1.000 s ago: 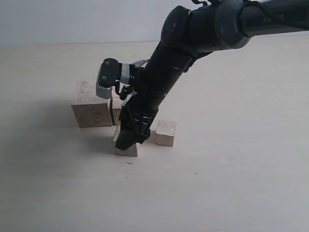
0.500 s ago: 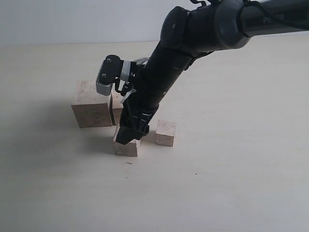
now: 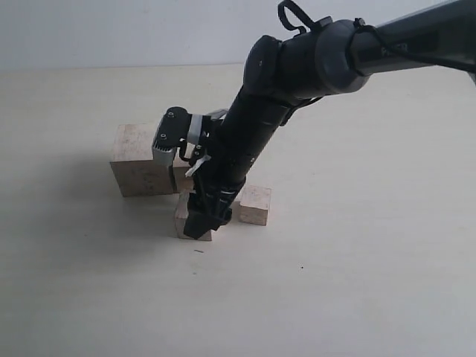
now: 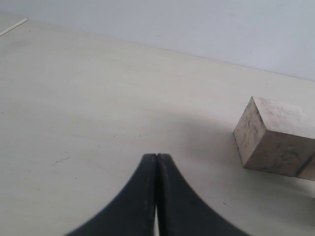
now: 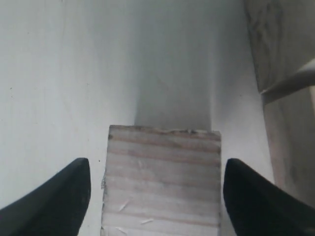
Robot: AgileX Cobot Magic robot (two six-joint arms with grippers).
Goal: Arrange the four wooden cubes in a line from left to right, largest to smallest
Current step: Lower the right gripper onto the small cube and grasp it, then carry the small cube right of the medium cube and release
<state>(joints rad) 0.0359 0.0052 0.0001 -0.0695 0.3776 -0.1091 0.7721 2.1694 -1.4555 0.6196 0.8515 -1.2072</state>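
Observation:
Four wooden cubes stand on the pale table (image 3: 357, 282). The largest cube (image 3: 140, 169) is at the left, with the second cube (image 3: 182, 179) against its right side, partly hidden by my right arm. The third cube (image 3: 181, 216) sits in front of them. My right gripper (image 3: 201, 225) reaches down around it, open, with a gap on each side between its fingers (image 5: 66, 194) and the cube (image 5: 162, 172). The smallest cube (image 3: 255, 204) stands just to the right. My left gripper (image 4: 157, 157) is shut and empty over bare table, well apart from the largest cube (image 4: 275, 132).
The right arm (image 3: 297, 67) slants down from the upper right across the middle of the scene. In the right wrist view, two other cube faces (image 5: 290, 147) stand close beside the open jaws. The back wall (image 3: 149, 30) runs along the table's far edge.
My right gripper came down around the third cube. The jaws stayed open. None of the cubes has visibly moved.

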